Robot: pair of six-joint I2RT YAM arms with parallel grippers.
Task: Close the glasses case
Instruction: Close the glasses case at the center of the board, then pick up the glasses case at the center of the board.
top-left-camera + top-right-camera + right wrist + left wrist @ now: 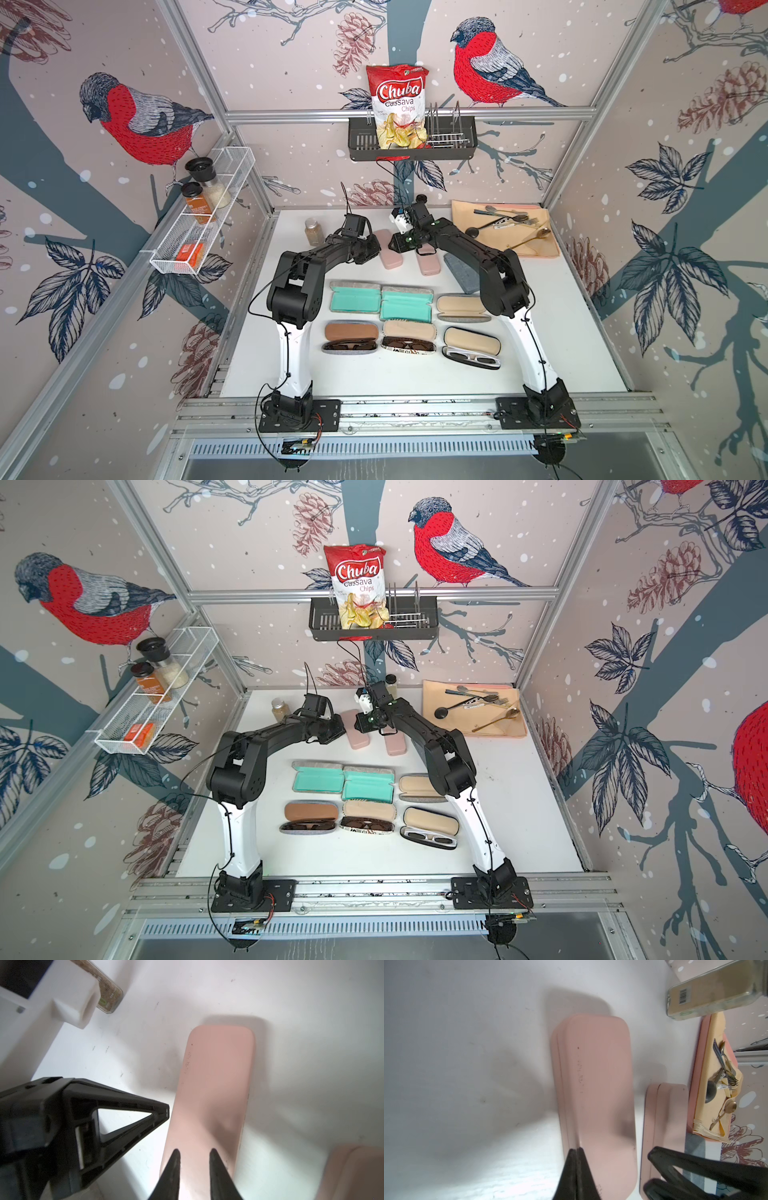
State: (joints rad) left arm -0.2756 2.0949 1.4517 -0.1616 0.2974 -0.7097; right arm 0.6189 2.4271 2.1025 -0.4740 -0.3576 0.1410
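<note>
Two pink glasses cases lie closed side by side at the back of the table; both top views show them. My left gripper (pixel 576 1150) is shut with nothing in it, its tips at the long edge of the left pink case (pixel 596 1095) (pixel 390 258). My right gripper (pixel 194 1152) hovers over the same case (pixel 216 1084), jaws a little apart and empty. The two grippers nearly meet above this case: left gripper (pixel 372 249), right gripper (pixel 395 245). The second pink case (pixel 428 261) (pixel 664 1118) lies just to the right.
Several open cases, some with sunglasses, fill two rows nearer the front (pixel 407 305). A grey case (pixel 461 272) lies under the right arm. A spice jar (pixel 314 231) stands back left. A placemat with cutlery (pixel 507 230) lies back right. A white camera mount sits on my right wrist.
</note>
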